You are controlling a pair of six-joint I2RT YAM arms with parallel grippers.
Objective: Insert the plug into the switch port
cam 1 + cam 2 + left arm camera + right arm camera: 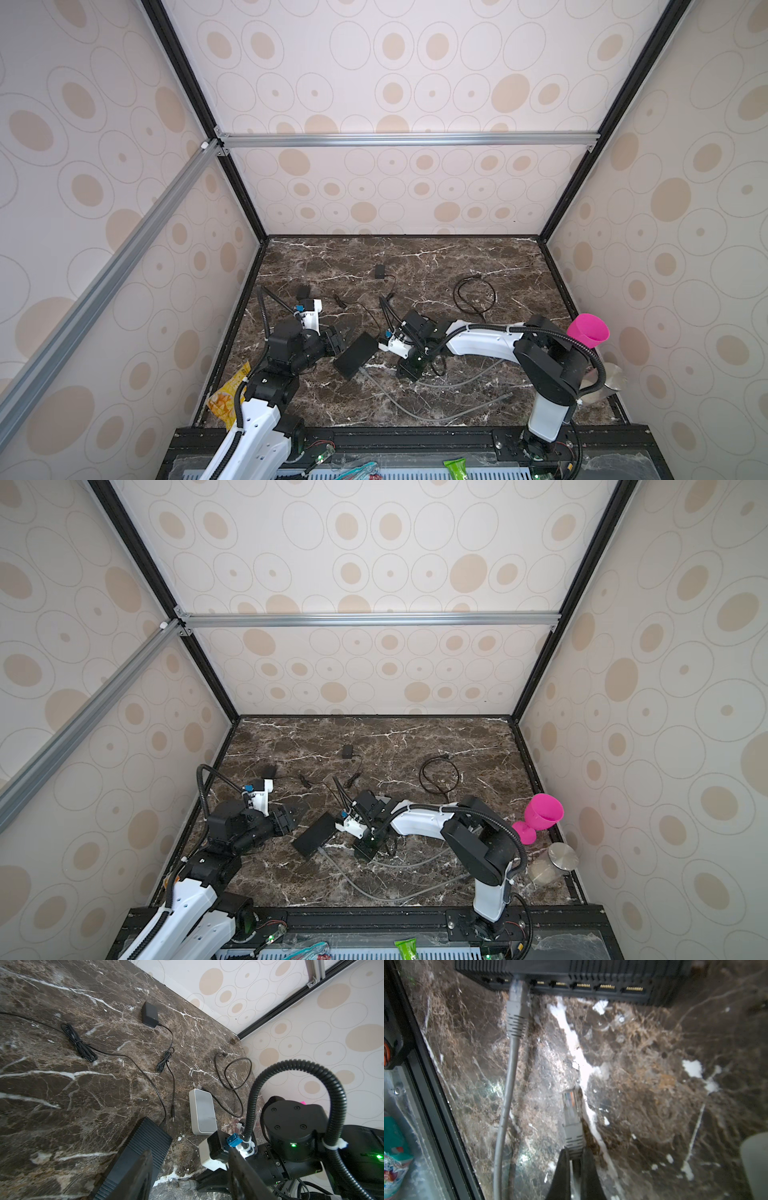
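Note:
The black switch point(356, 354) point(314, 836) lies flat at the front middle of the marble table. Its row of ports point(583, 986) faces my right gripper point(574, 1154), which is shut on the grey boot of the plug point(571, 1109). The clear tip of the plug points at the ports from a short way off, just above the table. A second grey cable's plug point(517, 991) sits in a port near one end. My left gripper point(189, 1149) point(336, 338) stands open beside the switch's other long side, holding nothing.
A white box point(202, 1112), a black power adapter point(149, 1014) and thin black leads point(473, 293) lie behind the switch. Grey cable point(415, 411) loops over the front. A pink cup point(588, 330) and a jar point(557, 860) stand far right, a yellow bag point(226, 399) front left.

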